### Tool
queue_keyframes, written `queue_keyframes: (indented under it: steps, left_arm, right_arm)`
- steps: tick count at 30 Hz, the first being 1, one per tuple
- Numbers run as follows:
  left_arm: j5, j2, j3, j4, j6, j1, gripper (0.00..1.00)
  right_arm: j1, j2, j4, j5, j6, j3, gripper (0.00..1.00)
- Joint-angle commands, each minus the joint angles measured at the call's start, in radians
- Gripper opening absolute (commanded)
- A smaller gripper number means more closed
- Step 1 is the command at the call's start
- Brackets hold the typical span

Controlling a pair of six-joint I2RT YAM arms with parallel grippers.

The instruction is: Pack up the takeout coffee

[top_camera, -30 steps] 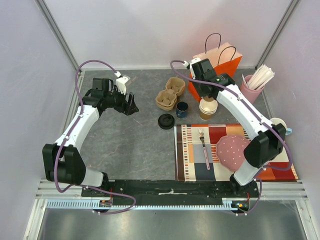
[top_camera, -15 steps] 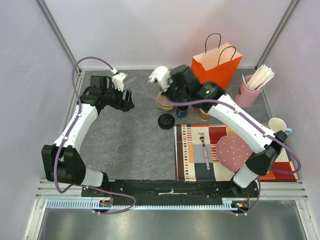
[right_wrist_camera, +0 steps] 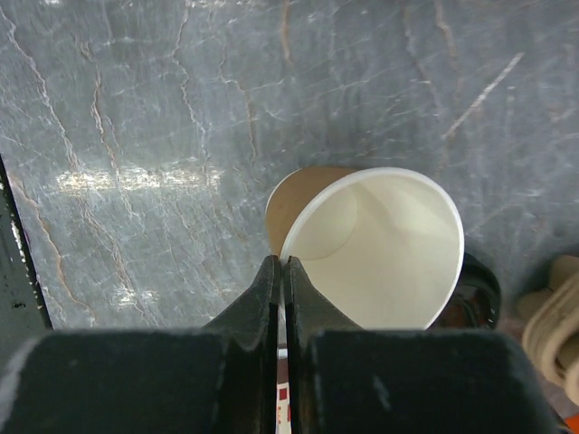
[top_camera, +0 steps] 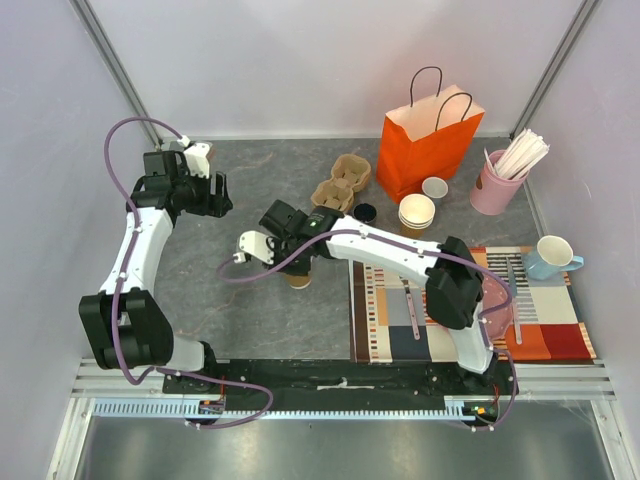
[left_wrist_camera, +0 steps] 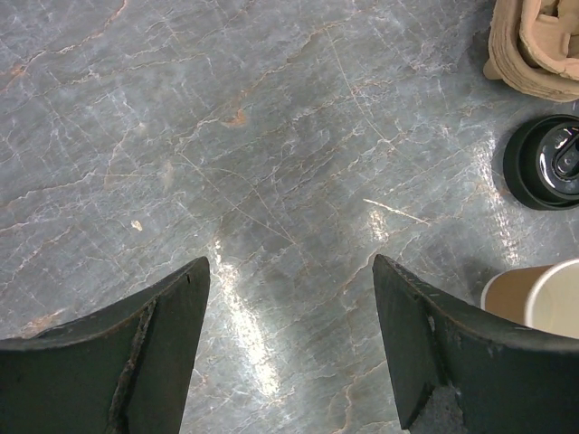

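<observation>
Both fingers of the right gripper (right_wrist_camera: pixel 280 264) pinch the rim of a lidless paper cup (right_wrist_camera: pixel 380 244). Only the right wrist view shows this; from overhead the arm hides it. The left gripper (left_wrist_camera: pixel 289 271) is spread above the table (left_wrist_camera: pixel 271 136). From overhead, the coffee (top_camera: pixel 365 212) stands between the cup's one and two o'clock, beside the tray (top_camera: pixel 340 188).

The cup (right_wrist_camera: pixel 380 244) mostly hides, perhaps, a black lid (right_wrist_camera: pixel 484 289).

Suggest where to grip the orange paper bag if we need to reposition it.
Take the orange paper bag by its black cord handles, coming down from above. It stands upright with the loops raised over the open mouth, while its flat paper walls look too wide and flimsy for a tool pinch.
</observation>
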Motion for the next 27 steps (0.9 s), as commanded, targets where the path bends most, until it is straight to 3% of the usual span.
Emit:
queue_keyframes:
  steps: [1, 20, 22, 23, 24, 26, 27]
  left_arm:
    - [0.026, -0.023, 0.000, -0.004, 0.023, 0.000, 0.79]
    - [0.051, -0.013, 0.005, -0.001, 0.029, 0.000, 0.79]
    - [0.051, -0.015, 0.000, -0.001, 0.032, 0.000, 0.79]
    - [0.049, -0.016, 0.000, -0.001, 0.037, -0.002, 0.79]
    - [0.052, -0.018, -0.001, -0.001, 0.036, 0.000, 0.79]
    - [0.052, -0.016, -0.002, -0.001, 0.043, 0.000, 0.79]
    - [0.052, -0.013, -0.005, 0.000, 0.042, 0.000, 0.79]
  right_arm:
    - [0.018, 0.028, 0.003, -0.009, -0.017, 0.055, 0.00]
    - [0.031, -0.032, 0.252, -0.024, 0.030, -0.135, 0.00]
    - [0.031, -0.032, 0.252, -0.021, 0.031, -0.134, 0.14]
    - [0.030, -0.033, 0.250, -0.017, 0.034, -0.134, 0.24]
    - [0.031, -0.038, 0.250, -0.009, 0.034, -0.135, 0.40]
    - [0.031, -0.047, 0.252, -0.004, 0.034, -0.137, 0.52]
    - [0.031, -0.061, 0.252, -0.011, 0.034, -0.137, 0.64]
